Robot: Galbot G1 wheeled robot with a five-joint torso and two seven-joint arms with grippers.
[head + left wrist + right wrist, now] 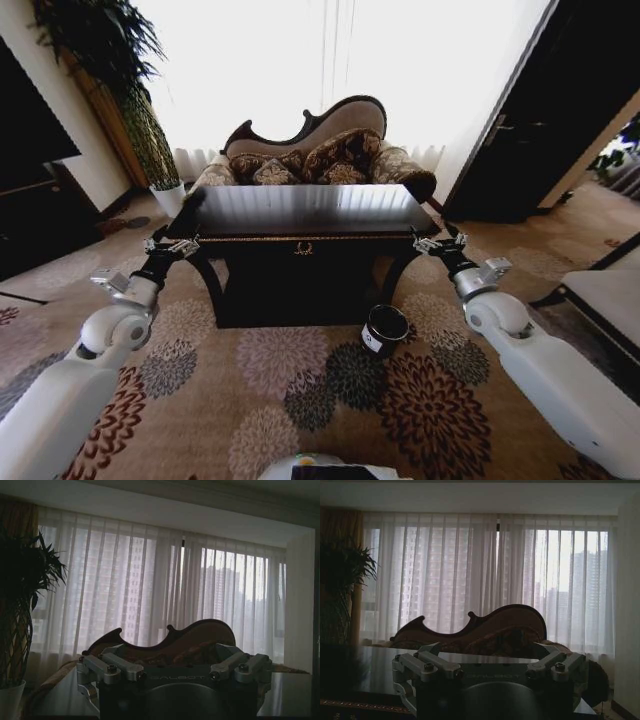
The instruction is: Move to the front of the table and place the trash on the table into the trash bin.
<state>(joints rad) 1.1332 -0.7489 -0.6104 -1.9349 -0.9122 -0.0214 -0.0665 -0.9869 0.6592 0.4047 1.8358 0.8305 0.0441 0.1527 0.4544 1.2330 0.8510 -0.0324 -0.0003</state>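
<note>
Both arms reach forward: left tool (172,246) and right tool (441,243) hover released at the desk's (300,212) front corners. No trash is discernible on it; the trash bin (384,330) stands on the carpet. Approach seems finished; next comes locating trash.

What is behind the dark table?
Behind the table stands a curved-back sofa with patterned cushions, before white curtains. A potted plant stands at the table's back left corner. The tabletop hides the sofa's lower front and the floor beneath it.
</note>
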